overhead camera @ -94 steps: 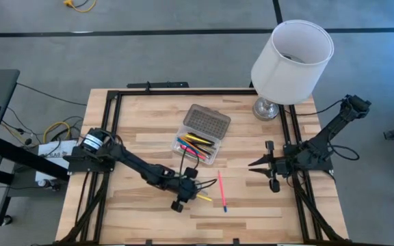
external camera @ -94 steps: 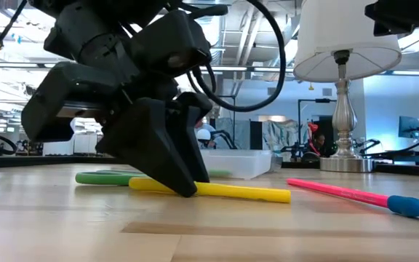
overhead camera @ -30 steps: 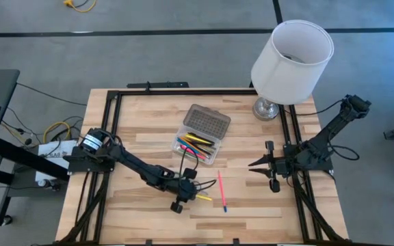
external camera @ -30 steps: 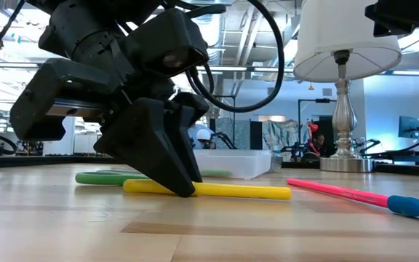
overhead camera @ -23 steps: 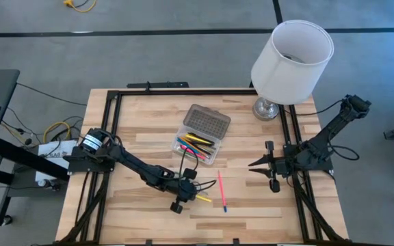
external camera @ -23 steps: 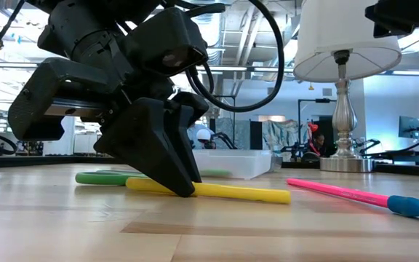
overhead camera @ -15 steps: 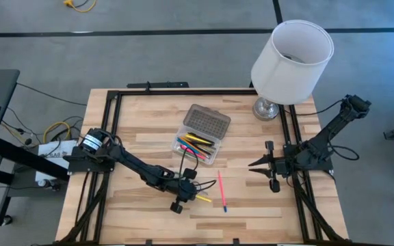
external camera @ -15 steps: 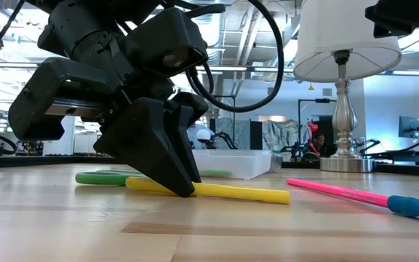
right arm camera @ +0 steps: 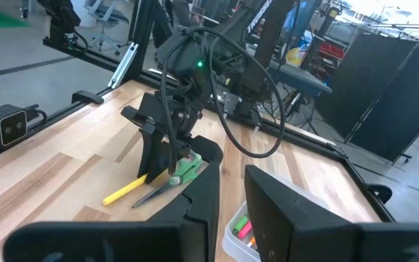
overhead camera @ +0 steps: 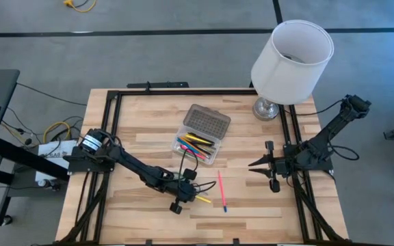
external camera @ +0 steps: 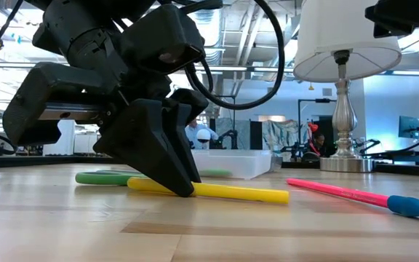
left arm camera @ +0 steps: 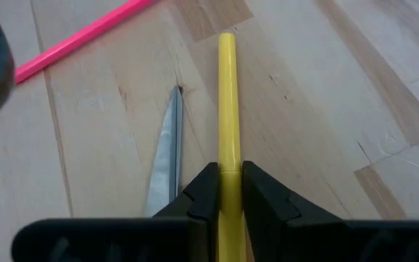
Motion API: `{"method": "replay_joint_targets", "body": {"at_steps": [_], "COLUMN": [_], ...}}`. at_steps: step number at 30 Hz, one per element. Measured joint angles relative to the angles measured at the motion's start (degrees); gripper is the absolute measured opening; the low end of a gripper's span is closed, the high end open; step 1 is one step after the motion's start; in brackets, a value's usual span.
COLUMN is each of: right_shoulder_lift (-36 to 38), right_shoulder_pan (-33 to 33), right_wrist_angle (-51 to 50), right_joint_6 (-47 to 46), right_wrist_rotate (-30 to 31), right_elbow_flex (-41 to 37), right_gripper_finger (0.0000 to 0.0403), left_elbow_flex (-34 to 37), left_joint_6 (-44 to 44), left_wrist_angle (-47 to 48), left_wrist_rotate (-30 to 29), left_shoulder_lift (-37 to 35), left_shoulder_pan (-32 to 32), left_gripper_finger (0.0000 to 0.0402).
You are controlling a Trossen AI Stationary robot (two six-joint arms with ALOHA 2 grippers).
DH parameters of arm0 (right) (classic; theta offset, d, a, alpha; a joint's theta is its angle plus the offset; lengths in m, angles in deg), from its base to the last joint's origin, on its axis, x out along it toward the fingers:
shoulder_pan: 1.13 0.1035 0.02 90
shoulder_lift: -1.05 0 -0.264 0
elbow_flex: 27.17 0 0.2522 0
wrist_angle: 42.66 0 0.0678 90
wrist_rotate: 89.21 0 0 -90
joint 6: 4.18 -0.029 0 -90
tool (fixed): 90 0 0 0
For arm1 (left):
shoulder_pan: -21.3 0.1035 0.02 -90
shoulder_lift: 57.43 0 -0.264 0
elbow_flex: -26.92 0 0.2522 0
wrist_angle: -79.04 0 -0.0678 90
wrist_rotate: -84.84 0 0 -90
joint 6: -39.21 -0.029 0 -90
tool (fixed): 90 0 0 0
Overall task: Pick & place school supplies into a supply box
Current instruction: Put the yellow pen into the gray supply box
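The wooden table (overhead camera: 142, 147) carries everything, with a white lamp (overhead camera: 291, 56) standing at its far right corner, the shade leaning out over the table's edge in the high view. The left arm reaches diagonally from the table's left side toward the middle front, and its left gripper (left arm camera: 225, 191) is down at the tabletop, its two dark fingers pressed together on a yellow pen (left arm camera: 227, 94) that lies flat on the wood; the pen runs straight out ahead between the fingertips. The right arm waits at the table's right edge, and its right gripper (right arm camera: 230, 191) hangs above the wood with a narrow gap between its fingers and nothing between them. The supply box (overhead camera: 201, 143) sits near the middle of the table, behind the left gripper, with its grey dotted lid (overhead camera: 206, 123) swung open toward the far side and several coloured pens lying in the clear tray. A pink pen (external camera: 340, 193) with a blue cap lies on the wood just to the right of the yellow pen, apart from it and not touching the gripper. The green-handled scissors (right arm camera: 174, 177) rest flat just beside the yellow pen, their metal blades (left arm camera: 163, 164) running alongside it in the left wrist view and the handles tucked by the left gripper.
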Motion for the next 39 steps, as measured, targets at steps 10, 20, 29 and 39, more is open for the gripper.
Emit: {"method": "replay_joint_targets", "body": {"at_steps": [10, 20, 29, 39], "right_shoulder_lift": [-0.02, 0.0, -0.02, -0.02], "right_shoulder_pan": [0.0, 0.0, -0.02, -0.02], "right_wrist_angle": [-0.02, -0.22, -0.44, -0.42], "right_joint_6": [-0.46, -0.5, -0.87, -0.9], "right_wrist_rotate": [-0.02, -0.04, -0.04, -0.04], "right_elbow_flex": [0.0, 0.0, 0.0, 0.0], "right_gripper_finger": [0.0063, 0.0063, 0.0063, 0.0063], "left_elbow_flex": [0.0, 0.14, -3.36, -8.91], "left_joint_6": [-0.07, -2.62, -5.84, -15.2], "left_wrist_angle": [0.03, 1.12, 6.1, 13.52], "left_wrist_rotate": [-0.95, -6.12, -14.55, -27.25], "left_shoulder_lift": [-0.06, -1.89, -2.36, -2.4], "left_shoulder_pan": [-0.04, -1.03, -1.55, 1.19], "left_gripper_finger": [0.0042, 0.0042, 0.0043, 0.0043]}}
